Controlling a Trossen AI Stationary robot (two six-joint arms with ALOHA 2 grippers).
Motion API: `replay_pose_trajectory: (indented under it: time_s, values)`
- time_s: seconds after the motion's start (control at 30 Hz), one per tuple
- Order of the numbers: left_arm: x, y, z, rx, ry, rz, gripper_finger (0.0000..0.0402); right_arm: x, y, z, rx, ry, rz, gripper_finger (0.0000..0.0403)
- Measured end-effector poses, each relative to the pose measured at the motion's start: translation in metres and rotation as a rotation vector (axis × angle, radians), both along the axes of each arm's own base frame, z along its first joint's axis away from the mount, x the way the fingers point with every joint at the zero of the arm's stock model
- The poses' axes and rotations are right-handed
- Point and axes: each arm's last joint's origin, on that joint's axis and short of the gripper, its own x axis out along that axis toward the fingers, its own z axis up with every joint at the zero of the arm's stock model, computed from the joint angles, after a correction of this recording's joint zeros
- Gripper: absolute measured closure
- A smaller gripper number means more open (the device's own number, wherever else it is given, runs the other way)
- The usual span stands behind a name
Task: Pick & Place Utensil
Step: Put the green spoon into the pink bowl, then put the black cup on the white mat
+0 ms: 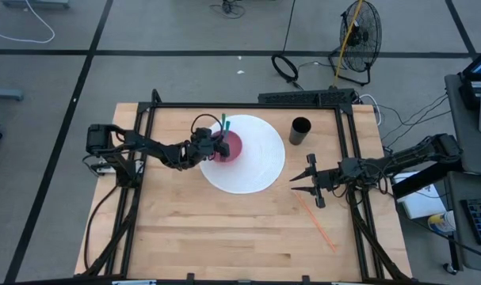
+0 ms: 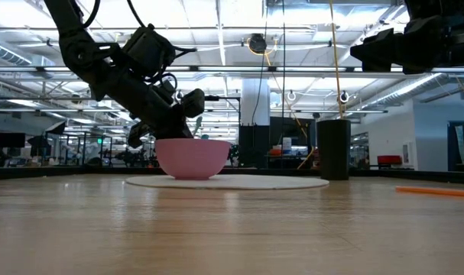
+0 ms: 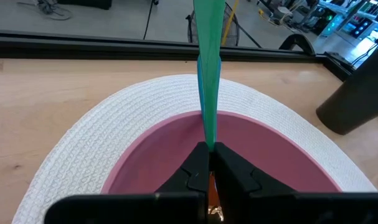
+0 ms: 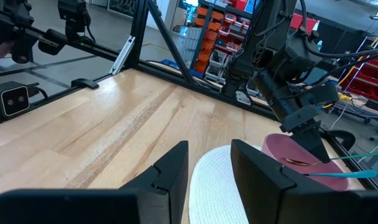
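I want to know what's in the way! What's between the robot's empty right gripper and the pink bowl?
In the high view, only the white round placemat and bare wooden table lie between the right gripper and the pink bowl.

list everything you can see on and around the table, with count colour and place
bowl: one, pink, on the left part of the mat
mat: one, white, round, back centre of the table
green utensil: one, green, held over the bowl
teal utensil: one, teal, at the bowl
cup: one, black, right of the mat
orange stick: one, orange, lying on the table's right front
table: one, light wood, dark frame
fan: one, black, on the floor behind the table
left claw: one, dark, over the bowl, shut on the green utensil
right claw: one, dark, open, right of the mat
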Motion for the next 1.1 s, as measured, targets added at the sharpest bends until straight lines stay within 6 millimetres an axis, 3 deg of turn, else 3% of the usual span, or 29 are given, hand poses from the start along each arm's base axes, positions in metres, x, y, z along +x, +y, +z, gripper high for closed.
replay_pose_trajectory:
  time_s: [0.37, 0.77, 1.1]
  values:
    - [0.0, 0.0, 0.0, 0.002, 0.003, -0.001, 0.0383, 0.0, 0.0, -0.0001, 0.0, 0.001, 0.0, 0.0287]
    - [0.0, 0.0, 0.0, 0.004, 0.004, -0.002, 0.0322, 0.0, 0.0, 0.0, 0.0, 0.0, 0.0, 0.0287]
    - [0.0007, -0.0009, 0.0011, 0.045, 0.04, -0.031, 0.0314, 0.0, 0.0, 0.0, 0.0, 0.0, 0.0, 0.0287]
